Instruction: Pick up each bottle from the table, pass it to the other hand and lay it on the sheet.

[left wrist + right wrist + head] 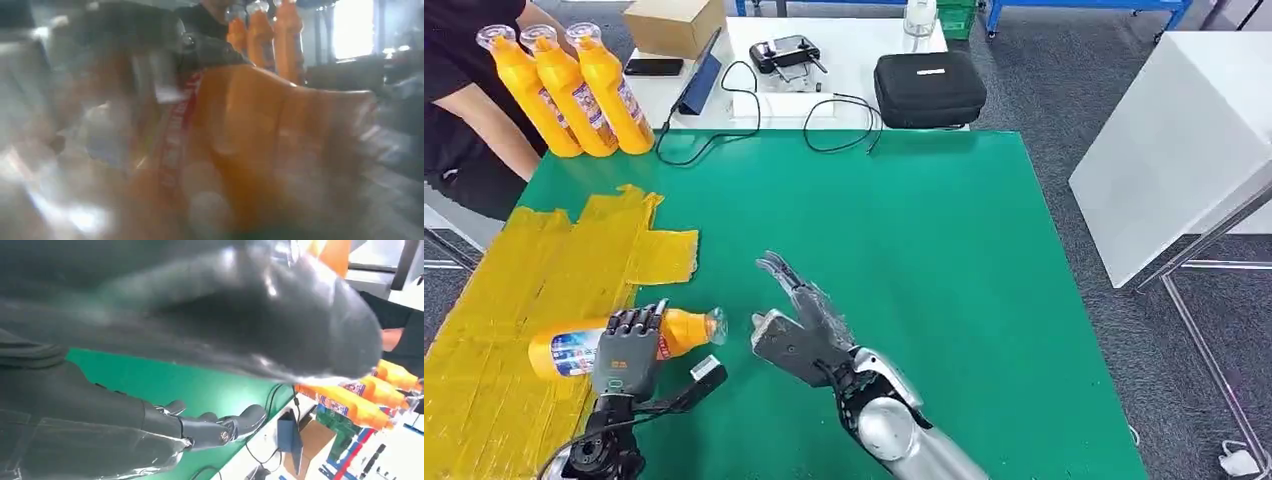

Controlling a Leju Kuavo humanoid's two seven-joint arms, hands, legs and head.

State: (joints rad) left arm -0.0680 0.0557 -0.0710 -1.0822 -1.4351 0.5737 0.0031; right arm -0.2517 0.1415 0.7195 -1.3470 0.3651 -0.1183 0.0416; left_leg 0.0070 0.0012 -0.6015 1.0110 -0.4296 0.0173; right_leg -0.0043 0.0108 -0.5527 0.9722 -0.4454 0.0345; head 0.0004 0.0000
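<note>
- Left hand [629, 350]: low at the near left of the green worktop [944, 250], fingers wrapped over the middle of a bottle [686, 328]; grip on the bottle, seen from above in the head view.
- Bottle: orange, with a blue and white label, lying on its side; clear cap end towards the right hand, base end over the sheet [534, 290]. Whether it touches the sheet or is held just above it cannot be told. In the left wrist view it is a blurred orange mass [260, 150] close to the lens.
- Right hand [799, 320]: well above and to the right of the bottle's cap, apart from it; fingers stretched out and spread, holding nothing. In the right wrist view its dark fingers [220, 427] lie straight over the green surface.
- Sheet: yellow, crumpled, made of overlapping strips, covering the near left corner of the worktop.
- Three bottles [569, 90]: orange, clear caps, standing together at the far left corner in front of a person [464, 110] in a black top.
- Far white table [844, 60]: black case [929, 88], cardboard box [674, 25], black cables [824, 120], phone [653, 67], handheld controller [786, 50].
</note>
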